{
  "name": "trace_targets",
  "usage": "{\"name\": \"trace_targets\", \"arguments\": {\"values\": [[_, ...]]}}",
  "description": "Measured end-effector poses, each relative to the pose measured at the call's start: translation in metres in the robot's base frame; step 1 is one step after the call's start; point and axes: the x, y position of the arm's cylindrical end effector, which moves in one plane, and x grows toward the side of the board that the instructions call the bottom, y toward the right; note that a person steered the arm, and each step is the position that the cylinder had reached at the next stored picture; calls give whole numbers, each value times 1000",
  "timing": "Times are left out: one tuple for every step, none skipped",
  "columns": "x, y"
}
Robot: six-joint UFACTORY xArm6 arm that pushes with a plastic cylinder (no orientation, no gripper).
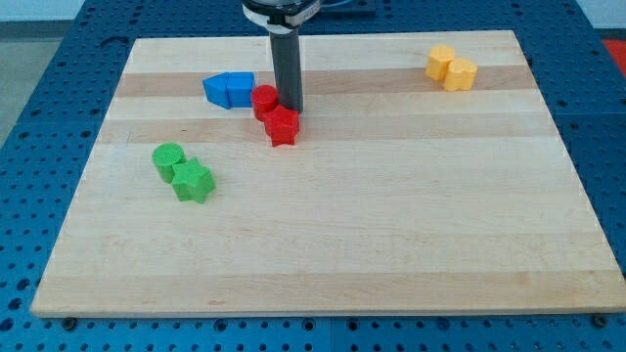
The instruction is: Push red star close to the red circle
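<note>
Wood surface (pixel 323 244) carries everything. Red star (pixel 283 126) sits left of centre, toward the far side, touching the red circle (pixel 264 100) just behind and left of it. My tip (pixel 290 109) stands right beside both, at the star's far edge. No hand shows, only the rod. Blue blocks (pixel 229 89) lie just left of the circle; green circle (pixel 168 159) and green star (pixel 193 181) nearer left; yellow blocks (pixel 451 68) far right.
</note>
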Motion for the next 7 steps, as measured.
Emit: {"name": "trace_targets", "arguments": {"values": [[1,40],[20,73],[50,74],[58,59],[58,53],[58,51],[57,48]]}}
